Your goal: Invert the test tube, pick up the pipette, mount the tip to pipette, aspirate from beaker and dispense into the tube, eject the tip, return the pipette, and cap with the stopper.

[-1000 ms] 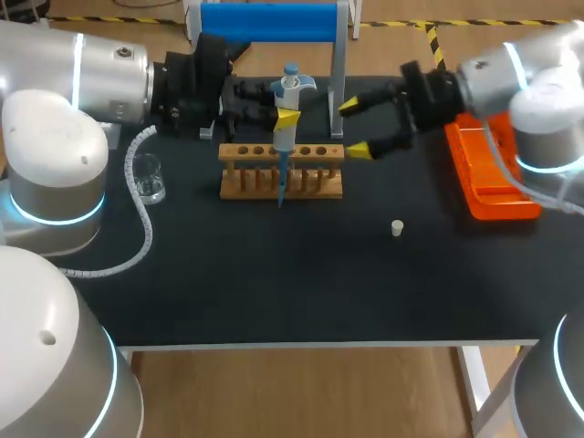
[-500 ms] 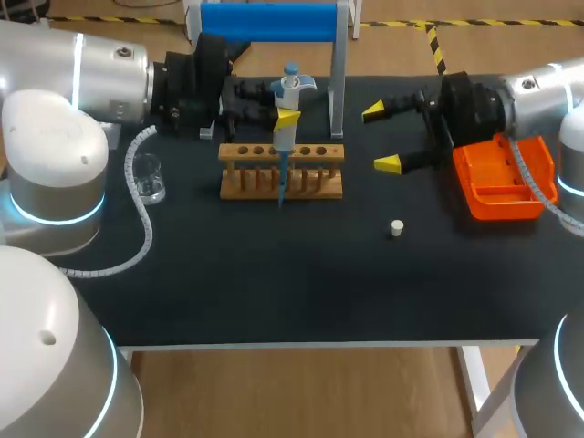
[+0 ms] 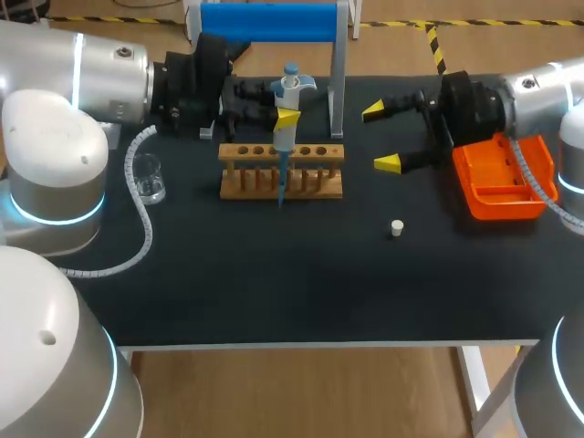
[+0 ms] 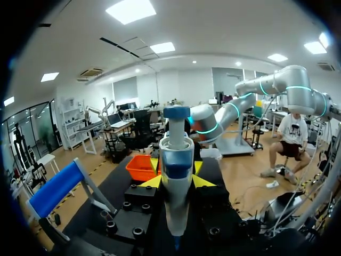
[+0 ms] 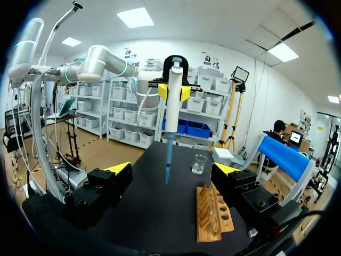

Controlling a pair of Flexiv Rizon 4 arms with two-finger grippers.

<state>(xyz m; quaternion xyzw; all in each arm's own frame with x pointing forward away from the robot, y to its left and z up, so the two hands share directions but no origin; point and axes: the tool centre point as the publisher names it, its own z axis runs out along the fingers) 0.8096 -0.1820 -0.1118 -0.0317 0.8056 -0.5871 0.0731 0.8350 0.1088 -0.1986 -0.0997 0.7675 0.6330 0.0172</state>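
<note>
The left gripper [image 3: 286,117] is closed on the pipette [image 3: 288,91], its yellow fingertips pressed to either side of the white and blue body, which it holds upright. In the left wrist view the pipette [image 4: 177,160] stands squarely between that gripper's [image 4: 177,181] two tips. The blue pipette tip [image 3: 281,187] points down across the front of the wooden rack [image 3: 283,153]; whether it enters a hole or a tube there cannot be told. From the rack, the glass beaker [image 3: 150,179] stands at nine o'clock, well apart on the black table [image 3: 274,283], and the small white stopper [image 3: 397,227] lies alone at four o'clock. The right gripper [image 3: 380,138] hangs at about two o'clock from the rack, fingers spread wide and holding nothing, with the orange tray [image 3: 500,196] just beyond it at three o'clock. In the right wrist view the pipette [image 5: 173,85] is straight ahead of the spread fingers, and the beaker [image 5: 199,164] is behind it.
</note>
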